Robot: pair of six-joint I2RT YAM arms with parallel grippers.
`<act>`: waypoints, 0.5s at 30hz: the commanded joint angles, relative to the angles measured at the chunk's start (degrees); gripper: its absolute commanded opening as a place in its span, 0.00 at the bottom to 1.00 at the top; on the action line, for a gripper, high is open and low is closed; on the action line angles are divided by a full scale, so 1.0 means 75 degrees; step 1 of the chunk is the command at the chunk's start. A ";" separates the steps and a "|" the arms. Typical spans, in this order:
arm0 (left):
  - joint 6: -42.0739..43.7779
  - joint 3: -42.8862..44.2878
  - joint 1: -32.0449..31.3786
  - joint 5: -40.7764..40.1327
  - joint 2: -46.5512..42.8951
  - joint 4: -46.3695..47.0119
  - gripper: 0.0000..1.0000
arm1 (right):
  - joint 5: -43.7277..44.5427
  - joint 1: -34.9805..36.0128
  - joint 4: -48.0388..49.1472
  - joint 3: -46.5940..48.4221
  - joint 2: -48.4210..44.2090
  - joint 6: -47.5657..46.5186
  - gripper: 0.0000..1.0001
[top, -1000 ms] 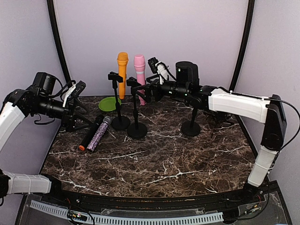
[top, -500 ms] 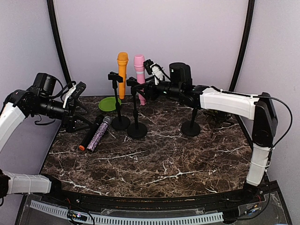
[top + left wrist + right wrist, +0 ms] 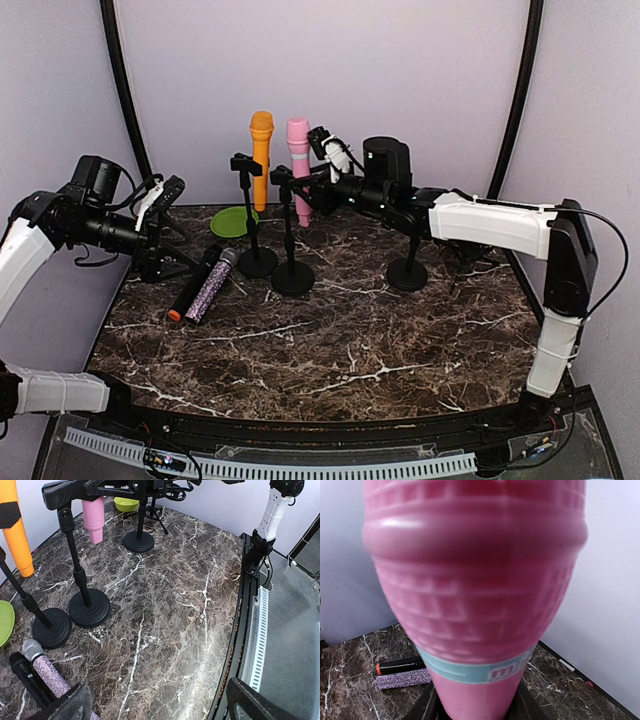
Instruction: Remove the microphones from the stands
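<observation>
Pink microphone [image 3: 298,146] standing upright in the clip of the middle stand [image 3: 291,238], toward the back of the worktop [image 3: 360,340]. The right gripper [image 3: 308,193] is at its lower body. The microphone's head fills the wrist view, and the gripper has closed on it. The left gripper [image 3: 160,705] gapes wide and empty, well apart. Risk: a sideways or slack pull could tip the stand into the neighbouring orange microphone [image 3: 261,140], or let the pink one slip.
</observation>
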 commanded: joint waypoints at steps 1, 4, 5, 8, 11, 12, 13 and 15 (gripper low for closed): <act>0.0085 0.0019 0.0048 -0.0140 -0.0046 -0.0018 0.98 | 0.0118 0.0271 0.0638 -0.0552 -0.0793 0.0213 0.01; 0.0040 0.0022 0.0055 -0.0052 -0.0037 0.0013 0.98 | 0.0150 0.0456 0.0728 -0.0889 -0.1147 0.0327 0.00; 0.0024 0.0019 0.0051 -0.0024 -0.0035 0.0029 0.98 | 0.0151 0.0517 0.0764 -0.1005 -0.1297 0.0358 0.00; 0.0063 0.0022 0.0056 0.0051 -0.0034 0.0038 0.97 | 0.0164 0.0729 0.0868 -0.1307 -0.1613 0.0455 0.00; 0.0066 0.0061 0.0052 0.0122 -0.0038 0.0083 0.97 | 0.0094 0.0921 0.0928 -0.1479 -0.1894 0.0546 0.00; 0.0059 0.0068 0.0053 0.0144 -0.0036 0.0105 0.98 | 0.0085 0.0986 0.0928 -0.1509 -0.1973 0.0568 0.00; 0.0045 0.0063 0.0051 0.0144 -0.0035 0.0137 0.99 | 0.0064 0.1058 0.0934 -0.1550 -0.2028 0.0602 0.00; 0.0029 0.0020 0.0050 0.0178 -0.0035 0.0191 0.99 | 0.0015 0.1219 0.1010 -0.1684 -0.2158 0.0674 0.00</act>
